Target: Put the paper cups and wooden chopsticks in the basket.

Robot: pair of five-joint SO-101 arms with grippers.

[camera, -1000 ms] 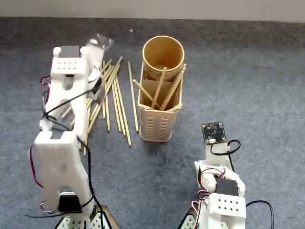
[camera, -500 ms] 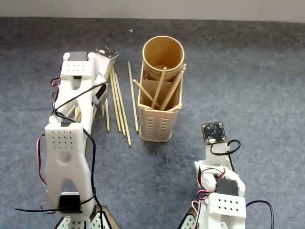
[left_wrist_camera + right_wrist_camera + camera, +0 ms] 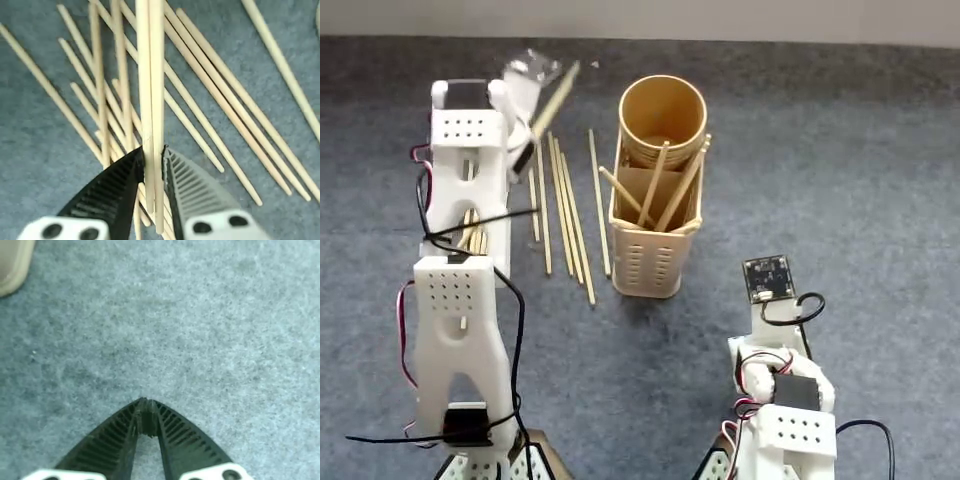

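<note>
Chopsticks (image 3: pixel 150 90), one pair, sit pinched in our left gripper (image 3: pixel 152 155) at the upper left of the high view, raised off the loose sticks (image 3: pixel 563 215) it was down among a second ago. We judge the grasp made, with the carry right to the basket (image 3: pixel 645 265) at centre, cup (image 3: pixel 663 100) already inside, still due. Lower right, our right gripper (image 3: pixel 146 412) rests pressed together, empty.
</note>
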